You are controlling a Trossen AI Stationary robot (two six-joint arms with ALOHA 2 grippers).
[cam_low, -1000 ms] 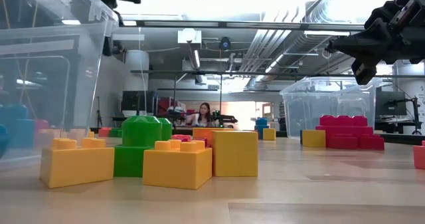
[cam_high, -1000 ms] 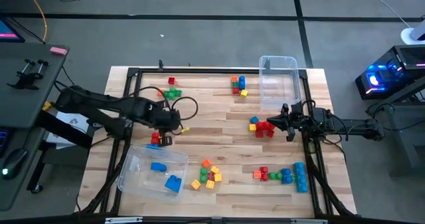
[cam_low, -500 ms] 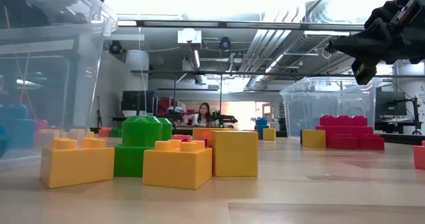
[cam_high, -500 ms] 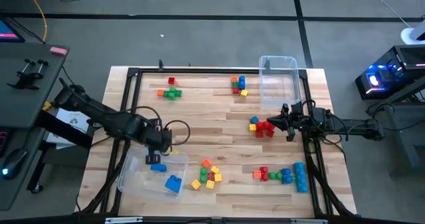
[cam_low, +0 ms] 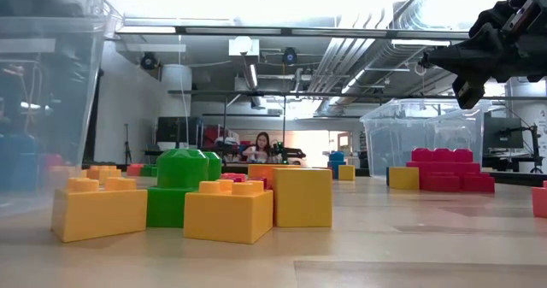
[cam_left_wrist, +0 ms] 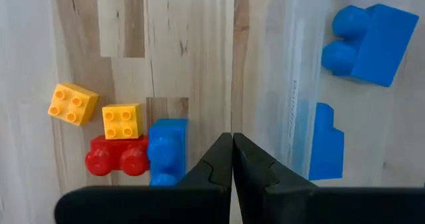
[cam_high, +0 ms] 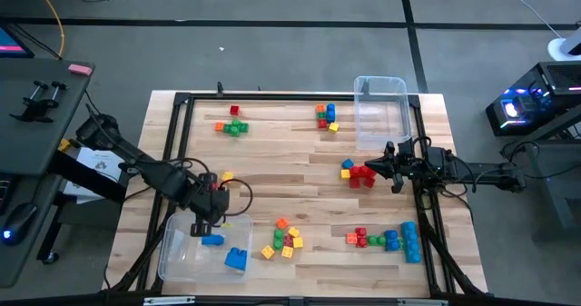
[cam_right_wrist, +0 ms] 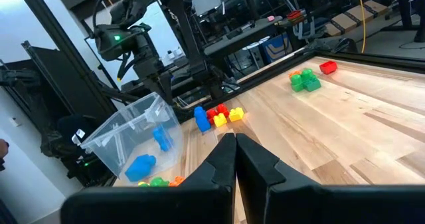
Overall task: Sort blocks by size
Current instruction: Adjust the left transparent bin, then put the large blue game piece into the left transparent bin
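Left pincer point(cam_high: 205, 222) pressed together, empty, over the far rim of the near-left clear bin point(cam_high: 172, 261). High view: two blue bricks point(cam_high: 236, 259) in that bin, other blocks scattered in clusters across the worktop point(cam_high: 290, 161). Left wrist view adds what high view hides: red, blue and two yellow blocks point(cam_left_wrist: 121, 121) just outside the bin wall. Right pincer point(cam_high: 392, 167) pressed together, empty, beside the red brick pile point(cam_high: 363, 174). Low view shows that pile in front of a second clear bin point(cam_low: 406, 138)
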